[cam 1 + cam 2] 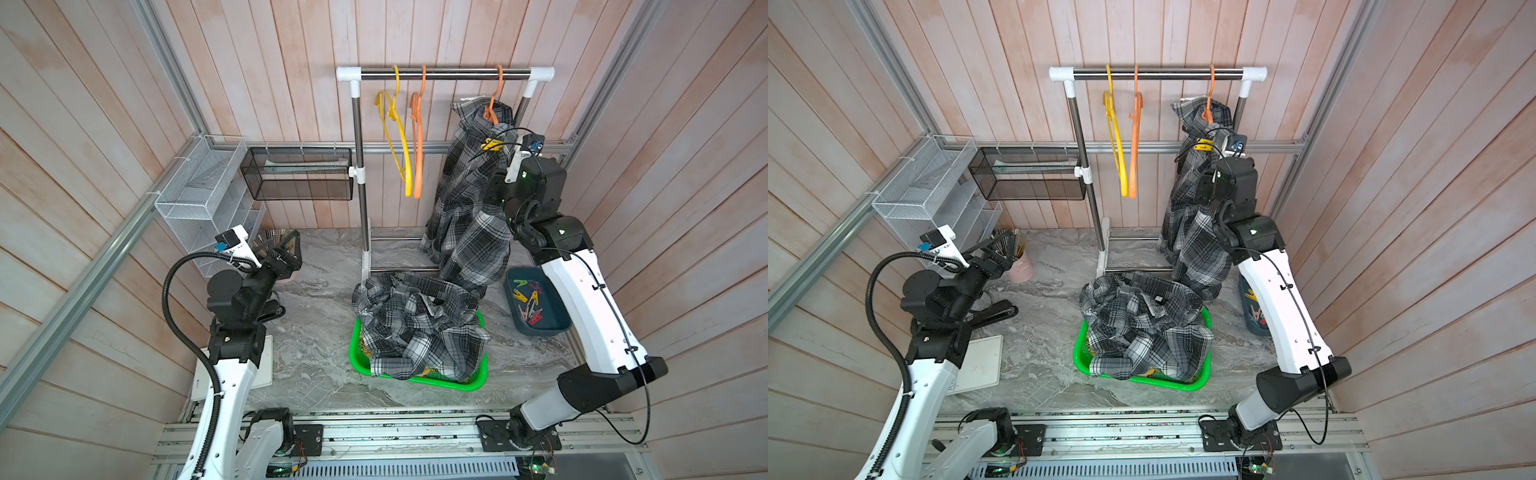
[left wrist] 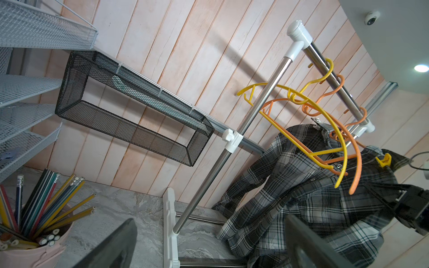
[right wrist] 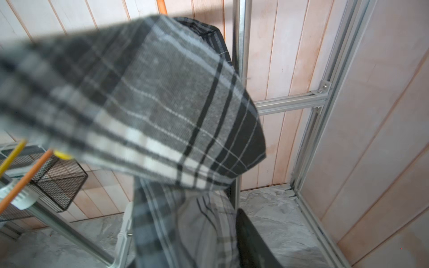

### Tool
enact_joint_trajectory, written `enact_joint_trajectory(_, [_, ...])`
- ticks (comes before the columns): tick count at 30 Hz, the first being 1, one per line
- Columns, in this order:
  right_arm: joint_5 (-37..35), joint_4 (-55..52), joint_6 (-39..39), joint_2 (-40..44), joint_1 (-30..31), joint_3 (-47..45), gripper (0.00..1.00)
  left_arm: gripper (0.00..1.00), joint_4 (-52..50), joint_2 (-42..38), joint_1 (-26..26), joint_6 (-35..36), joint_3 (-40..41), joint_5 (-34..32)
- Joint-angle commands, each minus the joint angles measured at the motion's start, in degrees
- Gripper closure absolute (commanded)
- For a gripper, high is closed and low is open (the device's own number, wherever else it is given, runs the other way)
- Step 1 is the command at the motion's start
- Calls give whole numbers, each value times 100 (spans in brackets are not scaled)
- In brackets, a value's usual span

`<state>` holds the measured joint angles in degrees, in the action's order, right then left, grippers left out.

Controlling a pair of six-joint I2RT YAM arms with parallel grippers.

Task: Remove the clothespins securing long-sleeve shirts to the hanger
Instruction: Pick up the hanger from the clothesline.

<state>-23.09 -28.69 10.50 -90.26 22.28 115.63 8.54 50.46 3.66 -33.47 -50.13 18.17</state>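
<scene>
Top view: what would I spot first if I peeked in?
A checked grey shirt hangs from an orange hanger at the rail's right end, a yellow clothespin on its shoulder. In the middle of the table, a bright green basket overflows with more checked shirts.

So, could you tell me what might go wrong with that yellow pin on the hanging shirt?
1. Tugging the yellow clothespin might drag the grey plaid shirt and unhook its orange hanger from the rail.
2. Once unpinned, the shirt could slide off beside the green basket, not in it.
</scene>
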Motion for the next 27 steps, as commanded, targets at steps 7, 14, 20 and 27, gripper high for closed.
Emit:
enact_joint_trajectory(7, [188,20,-332,-210,-14,529,100,0,165,96,21,-36,108,92])
enact_joint_trajectory(14, [275,-101,-657,-403,-15,1340,100,0,313,201,21,-102,170,195])
enact_joint_trajectory(20, [515,67,-822,-257,-10,1522,100,0,360,275,22,-151,153,293])
enact_joint_trajectory(27, [612,601,-916,335,83,605,100,0,351,336,21,-184,118,389])
